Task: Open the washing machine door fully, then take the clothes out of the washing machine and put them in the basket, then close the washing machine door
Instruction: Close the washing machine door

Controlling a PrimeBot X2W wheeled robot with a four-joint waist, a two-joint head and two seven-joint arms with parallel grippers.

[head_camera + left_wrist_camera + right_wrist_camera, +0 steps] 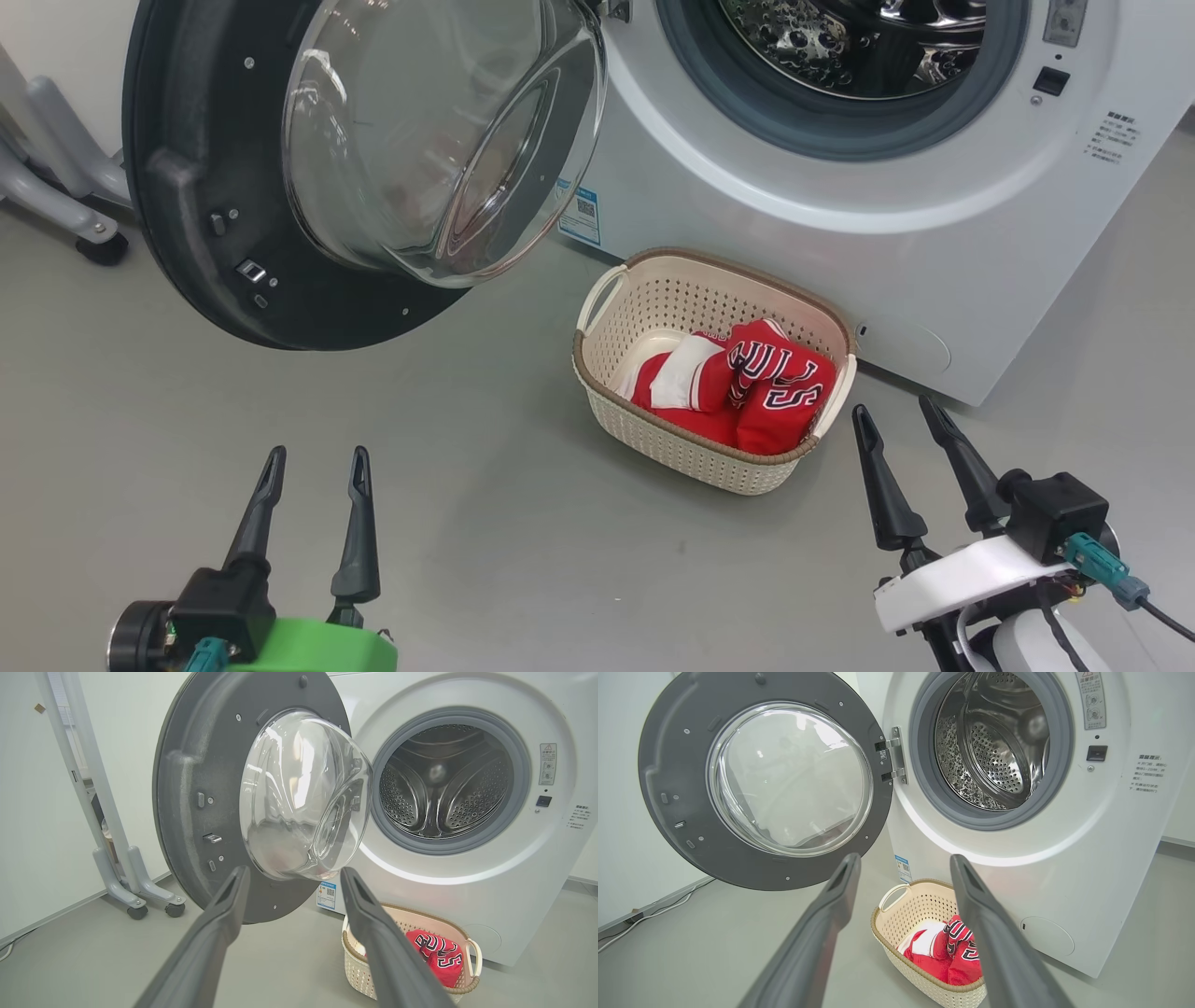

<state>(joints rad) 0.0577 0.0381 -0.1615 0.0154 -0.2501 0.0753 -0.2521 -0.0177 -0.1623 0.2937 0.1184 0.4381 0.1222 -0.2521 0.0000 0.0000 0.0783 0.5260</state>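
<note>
**Jersey in the basket, door wide open**

The clothes (747,392) lie crumpled in the basket (644,313). They are a red jersey with white trim and black, white-edged lettering, with a fold of white fabric on its left side. They cover most of the basket's bottom in the head view.

The basket is cream and perforated, with a brown rim and a handle at each end. It stands on the grey floor (467,541) just in front of the washer (840,233), below the opening.

The washer is white. A grey gasket (709,89) rings its perforated steel drum (822,37), and a small blue label (581,215) sits at its lower corner.

The door (187,187) is swung out to the left on its hinge (896,756). Its dark inner face is turned towards the robot, and the clear glass bowl (429,140) bulges from the centre.

Both grippers are spread and grasp nothing. The left gripper (317,455) hangs over the floor below the door. The right gripper (892,407) is near the basket's right end, not touching it.
</note>
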